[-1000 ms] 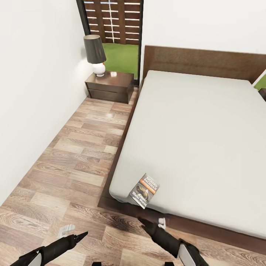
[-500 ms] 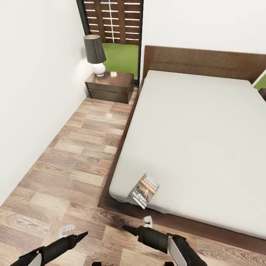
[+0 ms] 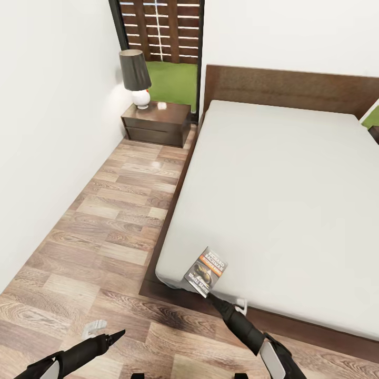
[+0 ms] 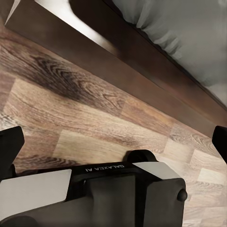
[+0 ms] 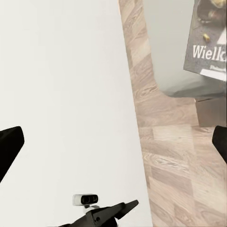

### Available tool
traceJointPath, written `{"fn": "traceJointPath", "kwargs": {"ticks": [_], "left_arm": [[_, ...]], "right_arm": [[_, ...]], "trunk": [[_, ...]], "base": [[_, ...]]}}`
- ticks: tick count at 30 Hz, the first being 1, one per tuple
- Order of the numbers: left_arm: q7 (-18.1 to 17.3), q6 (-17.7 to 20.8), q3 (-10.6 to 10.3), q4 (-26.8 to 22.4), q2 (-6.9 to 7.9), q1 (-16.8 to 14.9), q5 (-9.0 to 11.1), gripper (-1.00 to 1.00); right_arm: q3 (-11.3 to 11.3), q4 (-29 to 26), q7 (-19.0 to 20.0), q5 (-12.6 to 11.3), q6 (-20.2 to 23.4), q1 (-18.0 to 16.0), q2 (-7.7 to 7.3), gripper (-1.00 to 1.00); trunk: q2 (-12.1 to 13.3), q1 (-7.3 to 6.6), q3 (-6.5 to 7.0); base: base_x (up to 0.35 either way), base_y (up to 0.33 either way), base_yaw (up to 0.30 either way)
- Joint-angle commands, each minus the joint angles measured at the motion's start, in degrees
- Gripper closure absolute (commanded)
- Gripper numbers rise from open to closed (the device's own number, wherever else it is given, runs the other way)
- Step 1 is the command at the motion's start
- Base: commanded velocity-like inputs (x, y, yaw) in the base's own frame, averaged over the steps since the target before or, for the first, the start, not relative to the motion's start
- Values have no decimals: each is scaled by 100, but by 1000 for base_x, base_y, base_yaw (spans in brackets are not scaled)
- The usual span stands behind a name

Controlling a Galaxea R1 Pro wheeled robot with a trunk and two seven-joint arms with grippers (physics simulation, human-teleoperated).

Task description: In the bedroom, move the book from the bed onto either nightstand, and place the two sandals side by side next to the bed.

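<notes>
The book (image 3: pixel 205 271) lies at the near corner of the bed's grey mattress (image 3: pixel 284 189), its lower edge hanging over the side; it is also visible in the right wrist view (image 5: pixel 210 38). My right gripper (image 3: pixel 212 298) sits just below the book's lower edge, over the dark bed frame (image 3: pixel 173 295). It is open (image 5: pixel 113 142), with nothing between its fingers. My left gripper (image 3: pixel 115 335) hangs open (image 4: pixel 113 142) over the wood floor, just in front of the bed's near left corner. The nightstand (image 3: pixel 156 122) stands by the headboard. The sandals are out of view.
A lamp with a dark shade (image 3: pixel 135 73) stands on the nightstand. A white wall (image 3: pixel 47 131) borders a strip of plank floor (image 3: pixel 116 210) between it and the bed. A tall window (image 3: pixel 163 47) is behind the nightstand.
My right arm swung from pointing left over the floor to reaching up toward the book's lower edge. The left arm and the book have not moved.
</notes>
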Motion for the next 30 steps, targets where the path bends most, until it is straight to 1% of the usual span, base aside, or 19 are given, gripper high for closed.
{"fn": "traceJointPath", "kwargs": {"ticks": [1,5,18,24,30], "left_arm": [[-27,22,46,3,-1,-3,-25,-100],[-28,22,45,3,-1,1,-25,-100],[-23,22,46,3,-1,0,-25,-100],[-19,22,46,3,-1,-2,-25,-100],[-12,22,46,3,-1,-3,-25,-100]], "right_arm": [[-40,23,-1,-8,53,-3,6,-100],[-81,110,-128,-13,41,-3,6,-100],[-93,157,-152,-14,38,-3,6,-100],[-93,157,-152,-15,38,-3,6,-100],[-93,157,-152,-22,38,-3,6,-100]], "trunk": [[-3,1,-4],[-3,1,-4],[-3,1,-4],[-3,1,-4],[-3,1,-4]], "base": [[0,0,0],[0,0,0],[0,1,0],[0,136,0],[0,26,0]]}}
